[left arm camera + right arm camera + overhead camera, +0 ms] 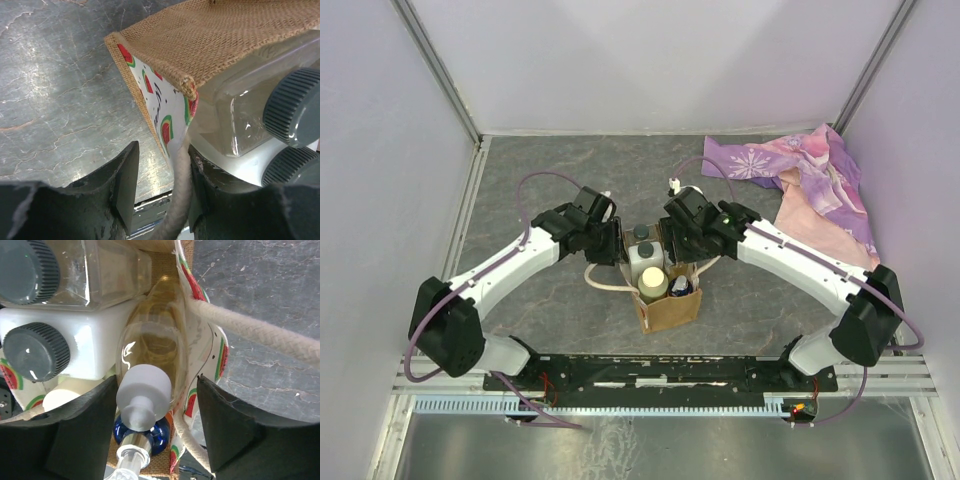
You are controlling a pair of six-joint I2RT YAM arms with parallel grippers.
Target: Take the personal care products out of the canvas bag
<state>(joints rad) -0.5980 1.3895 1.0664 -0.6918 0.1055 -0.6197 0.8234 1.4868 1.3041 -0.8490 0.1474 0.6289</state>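
Since every bottle in sight sits inside the small tan burlap tote with a white watermelon-printed side panel (670, 308), the task looks barely begun, and the step in hand is the first grasp. The tote stands on the grey marbled table (540, 180), midway between the arms and just beyond their bases.

The right gripper (156, 385) is spread wide. Its dark fingers sit either side of the slim clear yellowish bottle with a white pump top (150, 340). The tote's printed wall and a cream rope handle (250, 330) also lie inside that gap, on its right. The left gripper (162, 167) is closed on the tote's left wall and a second rope handle (180, 200), pinching them.

Next, I judge, the right gripper must close on the slim bottle alone, clear of the fabric, and lift straight up. The left gripper could keep hold of the wall to keep the tote down.

From overhead the wrists crowd the tote's far end and the slim bottle cannot be picked out. Only the white boxy bottle with a dark ribbed cap (642, 255), a second dark cap behind it, the pale round cream-capped bottle (653, 283) and a blue top (680, 287) show. The body under that blue top is barely visible. In the wrist views a clear square dark-capped bottle (90, 275) is cut off at the frame edge. The crumpled purple-pink floral cloth (815, 185) lies far right, well apart.
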